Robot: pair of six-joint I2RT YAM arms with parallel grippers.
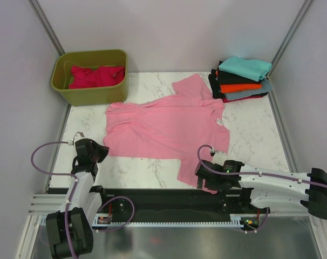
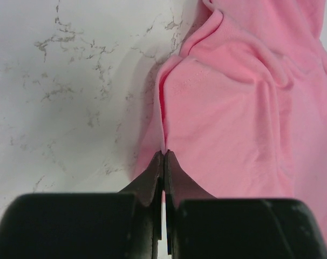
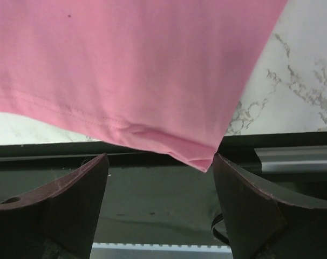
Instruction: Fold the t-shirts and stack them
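Observation:
The light pink t-shirt (image 1: 169, 127) lies spread on the marble table, with its near sleeve hanging over the front edge. My left gripper (image 1: 100, 151) is at the shirt's near left corner. In the left wrist view its jaws (image 2: 163, 154) are shut, pinching a raised fold of the pink cloth (image 2: 239, 108). My right gripper (image 1: 204, 176) is open at the overhanging sleeve; the sleeve's corner (image 3: 204, 162) hangs between its fingers (image 3: 161, 167), next to the right finger (image 3: 244, 194). A crimson t-shirt (image 1: 96, 76) lies in the tub. Folded t-shirts (image 1: 242, 81) are stacked at the back right, teal on top.
The olive-green tub (image 1: 88, 96) stands at the back left corner. Grey walls enclose the table on three sides. The black rail and arm bases (image 1: 169, 202) run along the near edge, under the hanging sleeve.

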